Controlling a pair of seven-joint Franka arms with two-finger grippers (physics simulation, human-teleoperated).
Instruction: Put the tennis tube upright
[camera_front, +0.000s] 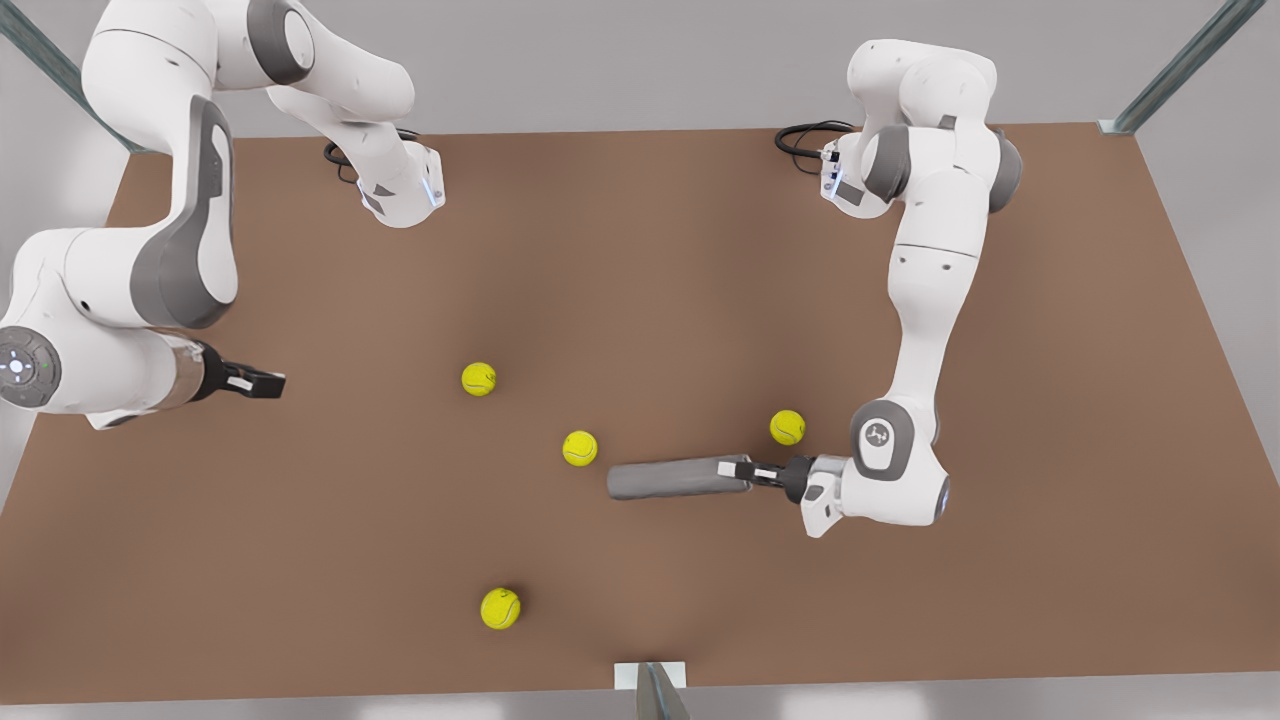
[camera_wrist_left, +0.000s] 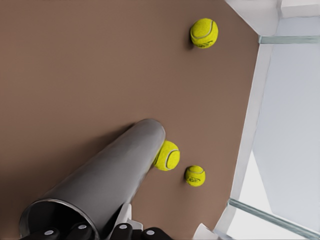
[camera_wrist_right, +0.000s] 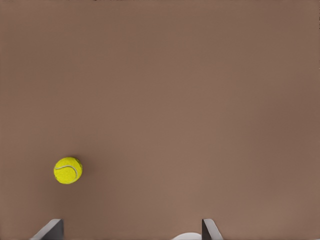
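Note:
The grey tennis tube lies on its side on the brown table, toward the front view's right of centre. My left gripper is shut on the rim of its open end, one finger inside and one outside. In the left wrist view the tube stretches away from the left gripper, its far end partly hiding a yellow ball. At the front view's left, my right gripper waits above the table, open and holding nothing; its fingertips frame bare table in the right wrist view.
Several yellow tennis balls lie about: one just off the tube's far end, one beside the left gripper, one mid-table, one near the front edge. A bracket stands at that edge.

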